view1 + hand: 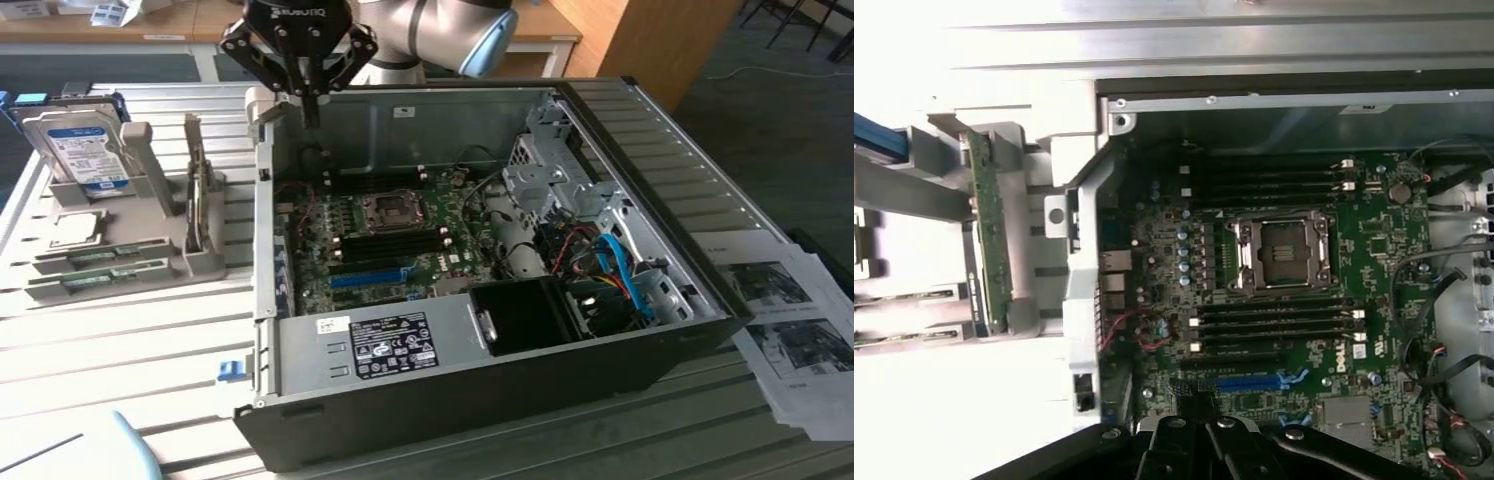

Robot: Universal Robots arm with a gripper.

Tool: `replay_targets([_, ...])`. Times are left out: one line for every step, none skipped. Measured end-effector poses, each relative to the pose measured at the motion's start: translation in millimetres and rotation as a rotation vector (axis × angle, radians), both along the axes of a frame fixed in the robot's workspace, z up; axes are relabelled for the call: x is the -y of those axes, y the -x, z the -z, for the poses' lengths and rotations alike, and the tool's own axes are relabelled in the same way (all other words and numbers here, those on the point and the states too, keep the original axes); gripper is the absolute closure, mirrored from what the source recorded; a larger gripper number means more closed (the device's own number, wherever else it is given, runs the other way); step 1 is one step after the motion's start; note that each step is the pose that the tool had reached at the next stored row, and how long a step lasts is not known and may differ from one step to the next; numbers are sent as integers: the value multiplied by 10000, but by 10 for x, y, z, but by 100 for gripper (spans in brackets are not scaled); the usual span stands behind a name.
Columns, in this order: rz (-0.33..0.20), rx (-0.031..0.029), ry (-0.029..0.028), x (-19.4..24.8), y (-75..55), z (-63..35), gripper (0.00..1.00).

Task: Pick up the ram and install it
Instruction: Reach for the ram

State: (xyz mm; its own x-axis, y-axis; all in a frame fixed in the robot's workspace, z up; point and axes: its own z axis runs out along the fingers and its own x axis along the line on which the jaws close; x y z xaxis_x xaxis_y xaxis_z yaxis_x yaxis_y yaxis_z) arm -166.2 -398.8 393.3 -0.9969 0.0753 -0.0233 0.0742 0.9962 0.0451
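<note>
**Shut gripper hangs over the open computer case, with the ram in its rack off to the side**

From my remote station I see the ram [989,240] standing on its long edge in a grey rack [180,265], beyond the case [441,400] on the exterior view's left. It is well apart from the gripper [310,112] and lower than it. The gripper points straight down above the case's far left corner, fingers clenched together with nothing visible between them. The grey arm [441,30] bends away behind it. The green motherboard [454,262] lies below. A hard drive [78,150] stands at the rack's far end. Case and rack sit on a pale slatted table [120,350]. Printed sheets [787,330] lie to the right, and wooden furniture [627,40] stands beyond.
</note>
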Motion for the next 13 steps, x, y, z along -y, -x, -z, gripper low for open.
replay_targets([-1,0,1,0,28,0,91])
replay_targets([-1,0,0,0,56,0,91])
replay_targets([0,0,0,0,84,0,91])
replay_targets([0,0,0,0,114,0,91])
replay_targets([1,0,0,0,146,0,91])
replay_targets([1,1,-1,0,176,0,91])
replay_targets([-1,0,0,0,200,0,91])
replay_targets([0,1,0,0,224,0,91])
replay_targets([-1,0,0,0,247,0,91])
replay_targets([0,0,0,0,271,0,91])
replay_targets([0,0,0,0,301,0,91])
replay_targets([1,0,0,0,329,0,91])
replay_targets([0,0,0,0,359,0,91])
